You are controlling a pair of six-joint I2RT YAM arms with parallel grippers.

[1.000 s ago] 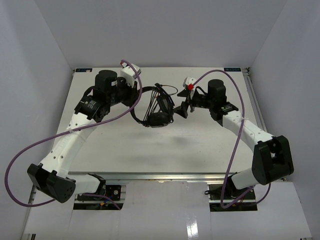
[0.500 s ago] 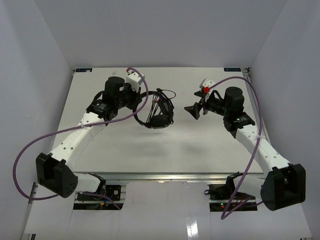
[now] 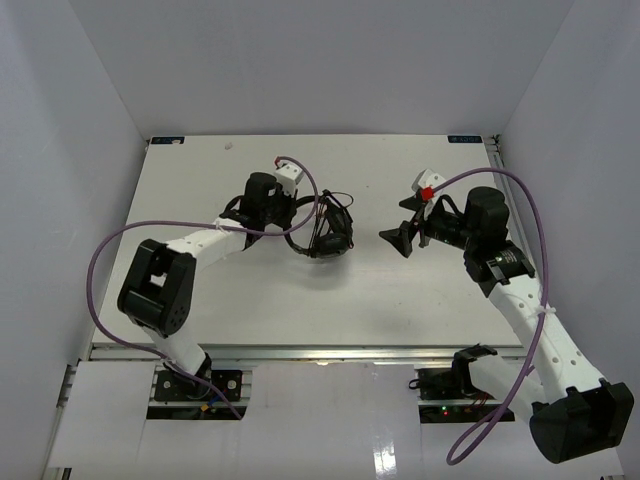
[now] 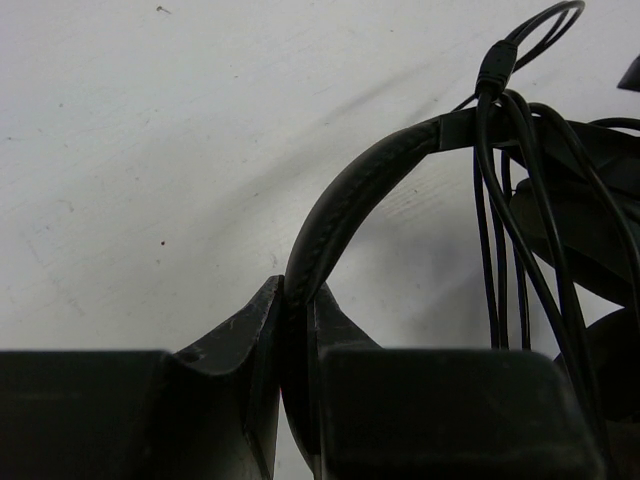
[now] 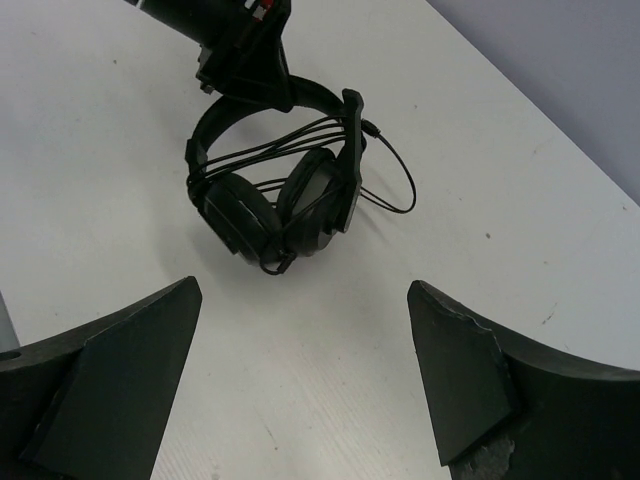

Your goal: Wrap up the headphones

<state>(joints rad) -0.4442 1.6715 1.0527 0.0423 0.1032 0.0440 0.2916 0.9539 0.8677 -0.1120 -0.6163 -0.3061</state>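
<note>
The headphones [image 3: 326,233], thin cable [image 4: 494,72] looped over the headband [image 4: 350,190], are held above the middle of the white bench [image 3: 200,170], the left pincer [image 4: 297,300] clamped on that headband, the right pincer [image 3: 403,222] hanging well apart to the right, jaws spread wide

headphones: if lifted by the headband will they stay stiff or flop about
The headphones probably lift as one fairly rigid piece, since the left gripper pinches the curved headband. The earcups may swing a little. The thin cable, wound loosely with one loop sticking out, looks floppy and could slip loose.
</note>
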